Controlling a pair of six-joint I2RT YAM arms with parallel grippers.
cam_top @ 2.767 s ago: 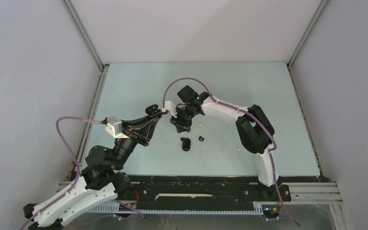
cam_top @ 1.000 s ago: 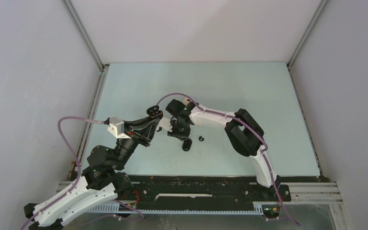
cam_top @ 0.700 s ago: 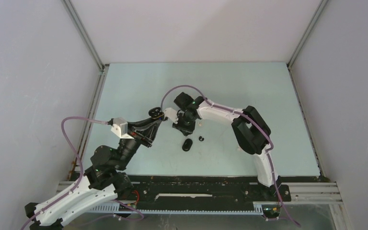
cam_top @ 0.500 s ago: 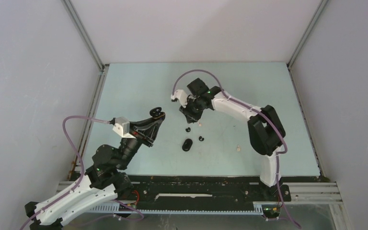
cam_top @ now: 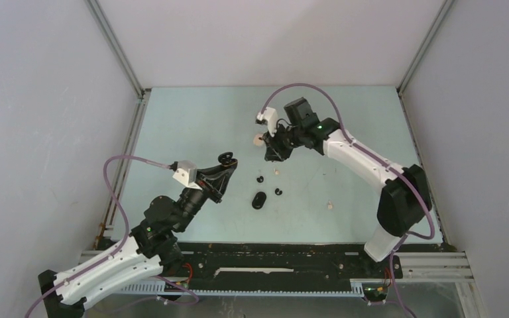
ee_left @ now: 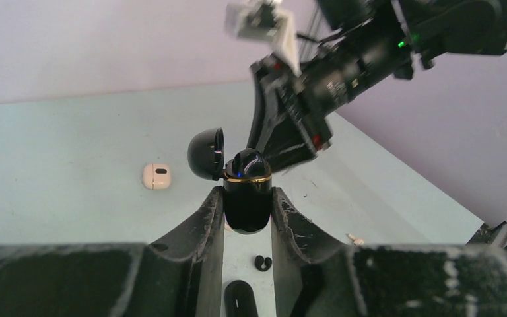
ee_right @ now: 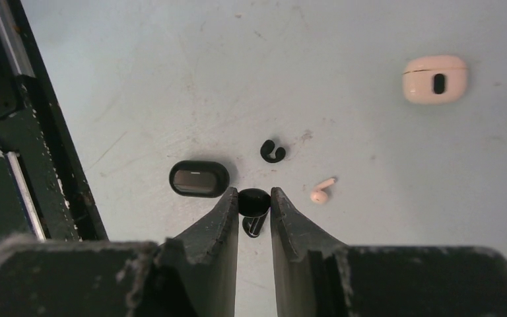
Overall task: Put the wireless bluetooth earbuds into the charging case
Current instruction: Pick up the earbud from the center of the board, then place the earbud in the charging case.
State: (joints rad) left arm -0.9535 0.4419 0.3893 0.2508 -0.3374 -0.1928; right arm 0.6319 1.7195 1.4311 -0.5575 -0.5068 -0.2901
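Note:
My left gripper (cam_top: 228,161) is shut on the black charging case (ee_left: 246,201). The case has a gold rim, stands upright above the table, and its lid (ee_left: 206,154) hangs open to the left. My right gripper (cam_top: 270,156) hovers farther back and to the right, apart from the case. It is shut on a small glossy black earbud (ee_right: 253,199). More black earbuds (cam_top: 260,179) (cam_top: 278,192) lie loose on the table, and the nearer-left one also shows in the right wrist view (ee_right: 272,150). A beige earbud (ee_right: 322,191) lies beside them.
A closed black pebble case (cam_top: 259,199) lies near the front middle of the table. A beige case (cam_top: 258,139) sits just left of the right gripper. Another beige earbud (cam_top: 330,206) lies to the right. The black base rail (ee_right: 33,132) runs along the near edge.
My right gripper has pulled back from beside the held case and risen. The left arm has shifted the case slightly right. A black earbud now shows where the gripper was.

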